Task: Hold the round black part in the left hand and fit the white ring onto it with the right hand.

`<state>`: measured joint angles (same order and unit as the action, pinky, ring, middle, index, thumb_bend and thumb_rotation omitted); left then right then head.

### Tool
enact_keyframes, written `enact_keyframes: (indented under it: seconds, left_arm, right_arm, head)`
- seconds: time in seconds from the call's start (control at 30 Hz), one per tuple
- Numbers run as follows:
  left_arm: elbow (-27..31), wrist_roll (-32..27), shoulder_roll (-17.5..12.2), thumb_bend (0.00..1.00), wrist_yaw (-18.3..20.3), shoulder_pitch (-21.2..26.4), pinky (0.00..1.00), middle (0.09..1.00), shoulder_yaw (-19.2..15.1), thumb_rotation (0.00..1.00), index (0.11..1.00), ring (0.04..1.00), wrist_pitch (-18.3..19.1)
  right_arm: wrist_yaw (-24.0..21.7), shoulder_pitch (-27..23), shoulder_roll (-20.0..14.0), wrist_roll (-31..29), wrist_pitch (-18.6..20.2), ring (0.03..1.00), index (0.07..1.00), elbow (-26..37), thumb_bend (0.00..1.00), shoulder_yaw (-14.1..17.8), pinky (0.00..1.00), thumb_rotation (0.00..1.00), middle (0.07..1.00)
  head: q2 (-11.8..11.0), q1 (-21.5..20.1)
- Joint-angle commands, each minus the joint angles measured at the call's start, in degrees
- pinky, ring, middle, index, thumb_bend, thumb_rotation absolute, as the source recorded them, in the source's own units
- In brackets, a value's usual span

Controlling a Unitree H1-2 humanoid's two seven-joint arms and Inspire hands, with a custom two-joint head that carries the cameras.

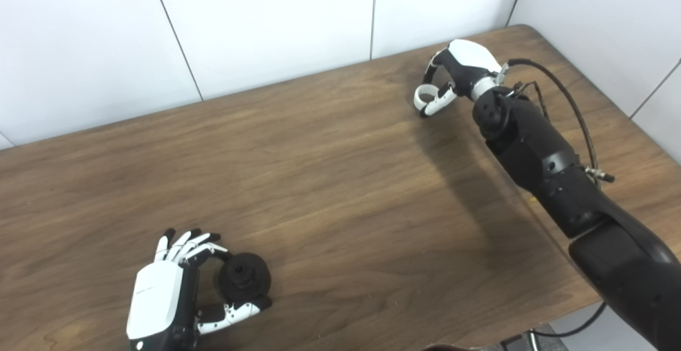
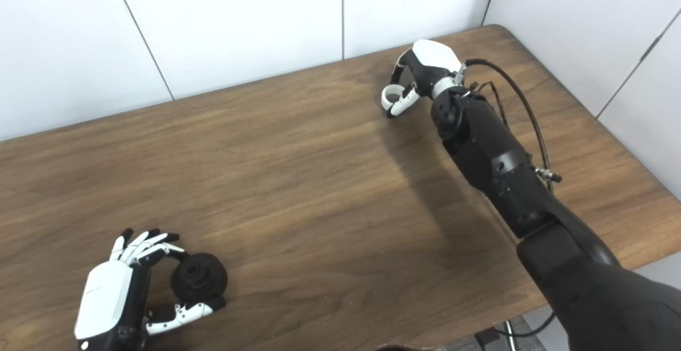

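The round black part (image 1: pixel 243 277) lies low at the near left of the wooden table (image 1: pixel 340 181). My left hand (image 1: pixel 175 287) is closed around it, one finger on its far side and the thumb on its near side; the other fingers stick out straight. It also shows in the right eye view (image 2: pixel 199 278). The white ring (image 1: pixel 425 94) is at the far right of the table, pinched between the curled fingers and thumb of my right hand (image 1: pixel 457 74), close to the tabletop. I cannot tell whether the ring is lifted off the wood.
White wall panels (image 1: pixel 266 21) stand right behind the table's far edge and along its right side. A black cable (image 1: pixel 577 111) loops beside my right forearm. The table's right edge (image 1: pixel 638 143) runs near that arm.
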<state>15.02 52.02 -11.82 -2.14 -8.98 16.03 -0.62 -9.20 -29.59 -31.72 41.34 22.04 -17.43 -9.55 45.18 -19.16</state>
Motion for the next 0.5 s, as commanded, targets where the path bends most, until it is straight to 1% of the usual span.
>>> enact_keyframes:
  seconds: [0.0, 0.13, 0.23, 0.47]
  left_arm:
    - [1.7, 0.9, -0.1, 0.52, -0.1, -0.1, 1.0, 0.791, 0.0, 0.05, 0.487, 0.884, -0.1]
    - [1.5, 1.2, 0.2, 0.52, -0.4, 0.0, 1.0, 0.786, 0.2, 0.05, 0.486, 0.88, -0.2]
    - [1.5, 1.5, 0.6, 0.52, -0.4, 0.0, 1.0, 0.785, 0.4, 0.05, 0.486, 0.88, -0.1]
    - [1.0, 2.5, 1.5, 0.52, -0.8, 0.3, 1.0, 0.783, 1.2, 0.05, 0.486, 0.878, -0.2]
  right_arm:
    - [0.6, -1.8, -2.3, 0.1, -1.3, 0.995, 0.489, 2.2, 0.52, 0.1, 1.0, 0.13, 0.876]
    - [-1.9, -1.3, -2.8, 0.0, -1.4, 0.998, 0.489, 6.7, 0.52, -1.0, 1.0, 0.13, 0.88]
    - [-3.8, -1.1, -3.3, 0.5, -2.2, 0.993, 0.488, 10.5, 0.52, -2.4, 1.0, 0.13, 0.87]
    - [-10.3, -0.4, -3.2, 1.5, -1.0, 0.986, 0.487, 20.4, 0.52, -5.0, 1.0, 0.14, 0.856]
  head:
    - [0.1, 0.3]
    - [0.3, 1.7]
    - [0.5, 3.0]
    - [0.9, 6.7]
